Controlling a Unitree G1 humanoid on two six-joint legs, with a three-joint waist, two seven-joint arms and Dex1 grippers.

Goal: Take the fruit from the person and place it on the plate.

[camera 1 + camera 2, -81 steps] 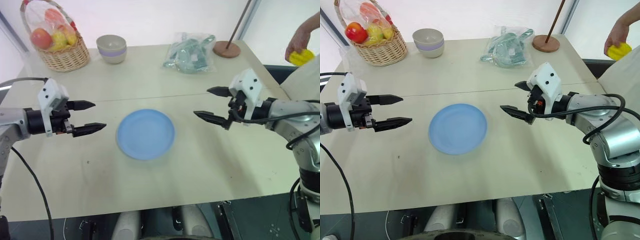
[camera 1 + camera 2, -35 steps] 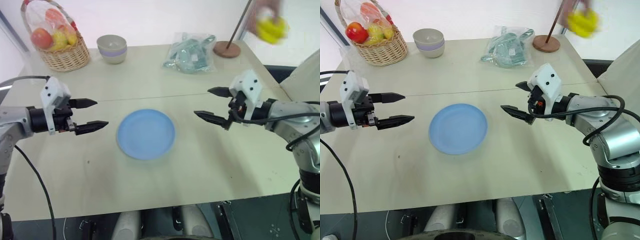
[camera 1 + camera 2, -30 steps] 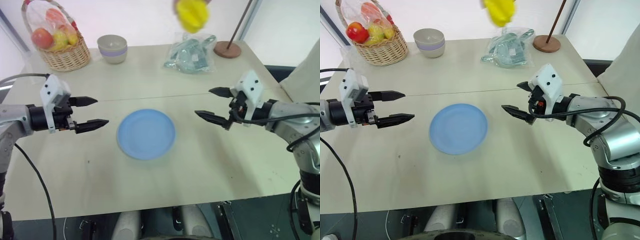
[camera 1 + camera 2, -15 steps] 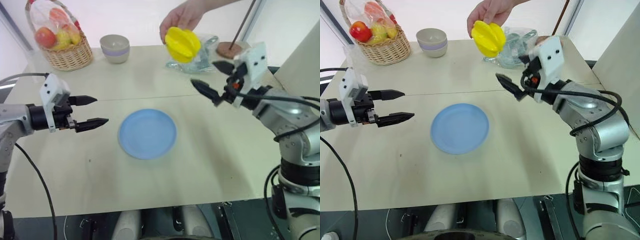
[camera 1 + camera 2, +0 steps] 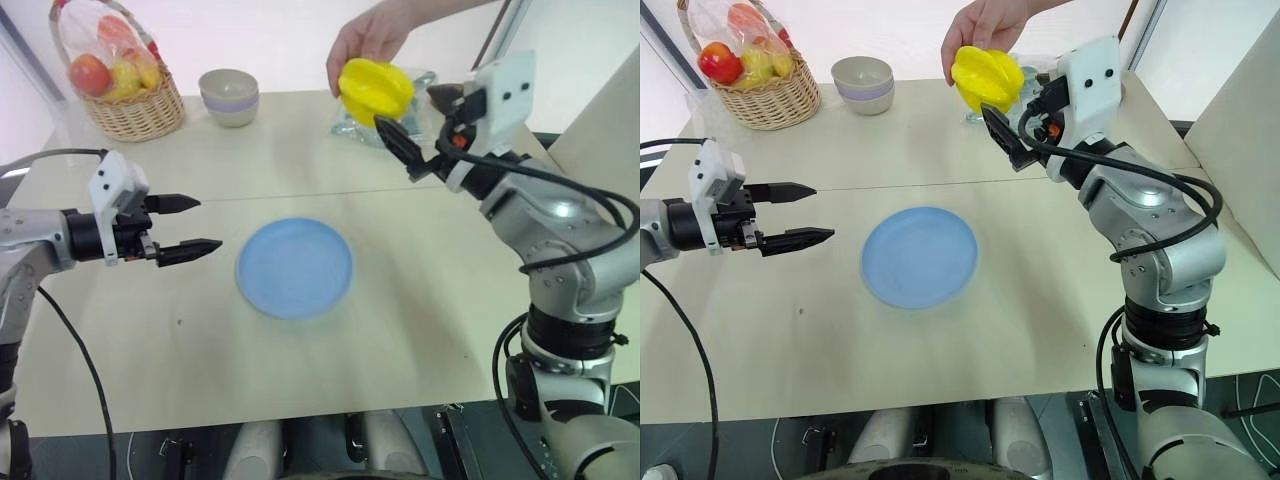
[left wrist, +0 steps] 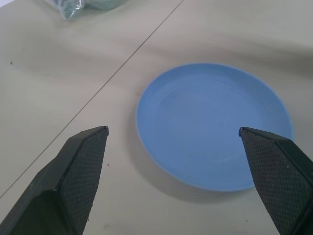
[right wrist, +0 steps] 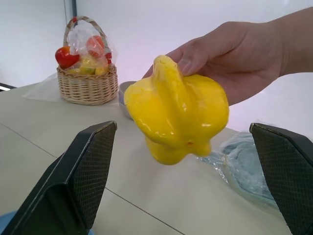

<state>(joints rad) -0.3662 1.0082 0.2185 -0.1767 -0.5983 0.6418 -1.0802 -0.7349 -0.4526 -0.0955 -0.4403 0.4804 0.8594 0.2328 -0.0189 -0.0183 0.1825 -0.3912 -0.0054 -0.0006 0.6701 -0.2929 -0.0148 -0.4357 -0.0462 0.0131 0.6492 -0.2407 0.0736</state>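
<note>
Right claw (image 5: 1015, 125) has risen, gaping empty, beside the hand's (image 5: 985, 25) glossy (lumpy, yellow) fruit (image 5: 986, 78).

I'm looking at what seems a lab or test room set up for trials. A plain pale wooden table (image 5: 300, 390) stands against bare white walls. By its far left corner sit a woven wicker basket of plastic-wrapped fruit (image 5: 118, 75) and a small beige bowl with a lilac band (image 5: 230, 96); at the far right edge, a clear plastic bag of grey-green items (image 7: 249, 166) and a round wooden stand base (image 5: 1124, 88).
</note>
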